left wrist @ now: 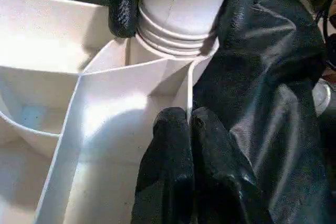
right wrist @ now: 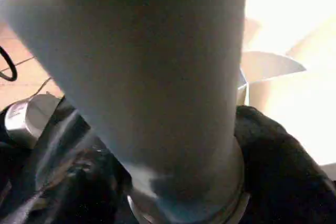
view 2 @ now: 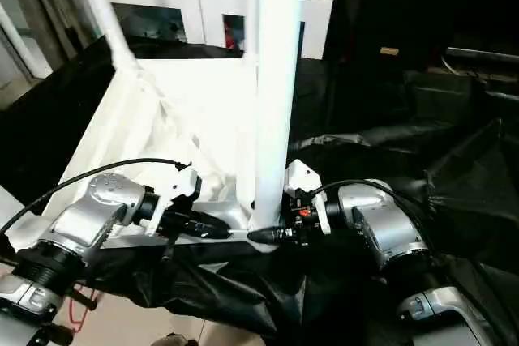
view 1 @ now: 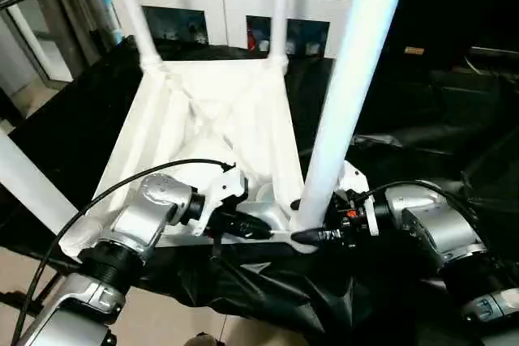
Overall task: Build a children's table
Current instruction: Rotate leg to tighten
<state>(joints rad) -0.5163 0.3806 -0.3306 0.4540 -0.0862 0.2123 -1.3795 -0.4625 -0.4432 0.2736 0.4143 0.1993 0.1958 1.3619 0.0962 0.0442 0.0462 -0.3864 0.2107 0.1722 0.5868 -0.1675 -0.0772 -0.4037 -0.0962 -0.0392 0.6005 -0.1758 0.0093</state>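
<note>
Fingers: L [left wrist: 191, 145] shut on tabletop [view 1: 211, 111] rim, R [view 1: 312, 237] state unclear behind leg [view 1: 340, 103].

Both forearms are silver, rounded metal housings with black ribbed collars. A black cable [view 1: 105, 192] loops over the left forearm [view 1: 150, 212]. The right forearm [view 1: 434, 224] carries white brackets and red wiring.

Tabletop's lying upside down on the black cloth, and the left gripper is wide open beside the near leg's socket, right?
Not quite: the left gripper is shut, its fingertips pinched on the tabletop's thin rim beside the near leg, as the left wrist view shows. The tabletop does lie upside down on the black cloth.
</note>
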